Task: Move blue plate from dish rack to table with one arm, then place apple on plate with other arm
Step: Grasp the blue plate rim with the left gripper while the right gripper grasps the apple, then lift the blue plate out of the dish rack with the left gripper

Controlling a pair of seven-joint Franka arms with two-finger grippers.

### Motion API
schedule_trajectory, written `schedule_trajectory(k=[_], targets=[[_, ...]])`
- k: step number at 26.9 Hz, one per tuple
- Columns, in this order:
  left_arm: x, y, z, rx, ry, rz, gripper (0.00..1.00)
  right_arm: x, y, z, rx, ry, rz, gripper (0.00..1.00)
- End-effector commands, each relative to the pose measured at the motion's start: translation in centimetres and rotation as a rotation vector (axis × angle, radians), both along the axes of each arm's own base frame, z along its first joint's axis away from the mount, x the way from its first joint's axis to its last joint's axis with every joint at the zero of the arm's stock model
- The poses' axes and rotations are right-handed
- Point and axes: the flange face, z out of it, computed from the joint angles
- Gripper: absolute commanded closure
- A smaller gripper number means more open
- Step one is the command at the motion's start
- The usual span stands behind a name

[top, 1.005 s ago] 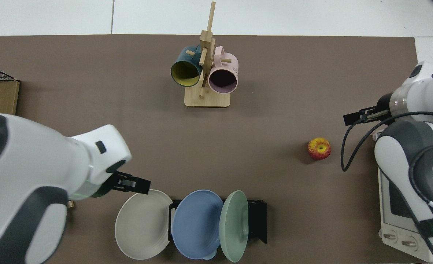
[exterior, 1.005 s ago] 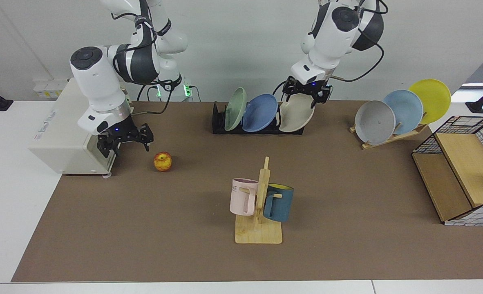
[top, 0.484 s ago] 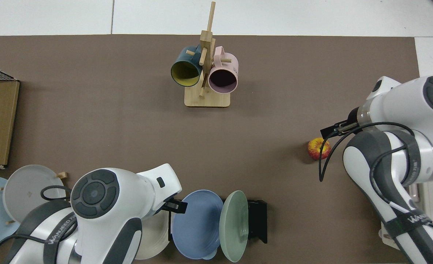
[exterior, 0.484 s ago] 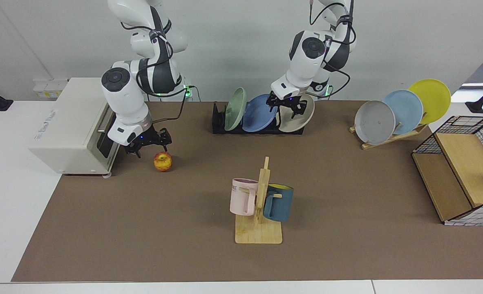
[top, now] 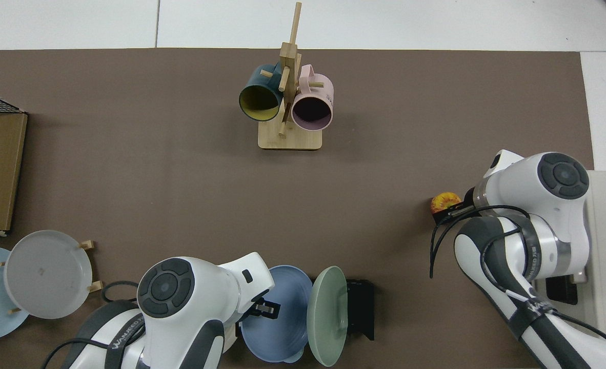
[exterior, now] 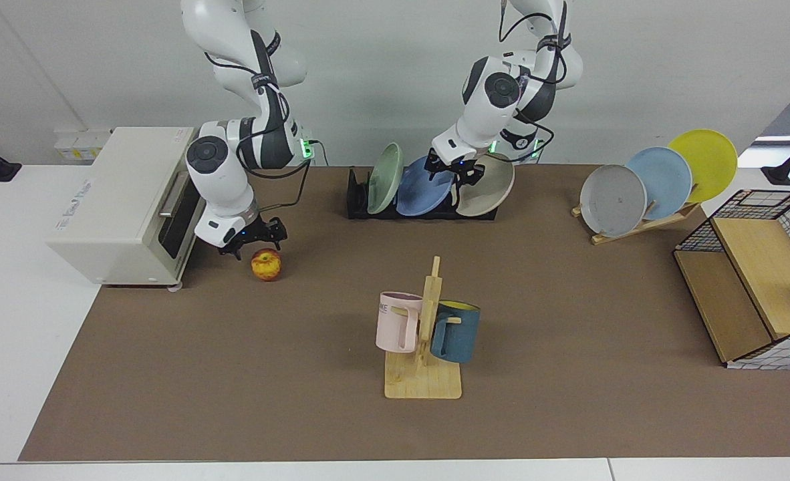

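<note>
The blue plate [exterior: 422,192] [top: 282,323] stands in the black dish rack [exterior: 355,200] [top: 362,307], between a green plate [exterior: 385,178] and a beige plate [exterior: 492,187]. My left gripper [exterior: 457,171] [top: 263,309] is open at the blue plate's upper rim, on the beige plate's side; I cannot tell whether it touches. The red-yellow apple [exterior: 266,264] [top: 444,199] lies on the table's brown mat [exterior: 569,300]. My right gripper [exterior: 254,238] is open just above and behind the apple. In the top view it covers part of the apple.
A white toaster oven [exterior: 121,200] stands beside the right arm. A wooden mug tree [exterior: 425,334] with a pink and a teal mug is mid-table. A slanted wooden rack [exterior: 655,220] holds grey, pale blue and yellow plates. A wire basket [exterior: 749,280] sits at the edge.
The left gripper has shifted from the beige plate to the blue plate's rim. The right gripper has come down and closer to the apple.
</note>
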Motion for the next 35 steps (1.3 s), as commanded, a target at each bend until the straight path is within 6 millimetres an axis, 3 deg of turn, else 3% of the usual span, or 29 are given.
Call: schedule_trajectory(k=[1,3,4,8,14,21,24,26,28,29,33,34,35], targets=[[-0.9,0.3,-0.3,0.008,0.012,0.06,0.81,-0.8,0.0,-1.2,0.002,-0.005,-0.017,0.0],[-1.0,0.2,-0.2,0.012,0.027,0.06,0.99,-0.8,0.0,-1.5,0.001,-0.005,-0.017,0.0],[-1.1,0.1,-0.2,0.015,0.034,0.056,1.0,-0.8,0.0,-1.7,0.001,-0.005,-0.017,0.0],[-0.9,0.0,0.9,0.021,0.044,0.042,1.0,-0.7,0.9,-2.3,0.001,-0.017,0.0,0.0],[0.2,1.0,3.5,0.009,0.062,0.049,1.0,-0.3,0.5,-3.2,0.002,-0.035,-0.008,0.0],[4.3,4.7,8.6,0.004,0.038,0.088,1.0,-0.1,0.3,-4.0,0.001,-0.043,-0.008,0.0],[6.2,6.0,8.9,-0.019,0.029,0.126,1.0,0.2,0.5,-3.9,0.003,-0.066,0.001,0.04],[7.1,6.0,9.3,-0.028,0.022,0.13,1.0,0.2,0.9,-3.9,0.003,-0.072,0.006,0.17],[8.6,7.3,9.3,-0.032,0.011,0.148,1.0,0.2,0.9,-4.0,0.003,-0.072,0.008,0.46],[9.6,8.1,9.7,-0.045,-0.011,0.167,1.0,0.4,0.9,-4.0,0.003,-0.074,0.009,0.56],[12.8,11.0,10.4,-0.085,-0.049,0.221,1.0,0.7,0.8,-4.1,0.003,-0.083,0.006,0.85],[13.5,11.9,10.6,-0.097,-0.055,0.229,1.0,0.8,0.9,-4.0,0.003,-0.086,0.006,0.97],[13.9,12.1,10.8,-0.111,-0.06,0.227,1.0,0.9,1.0,-3.9,0.004,-0.089,0.008,1.0]])
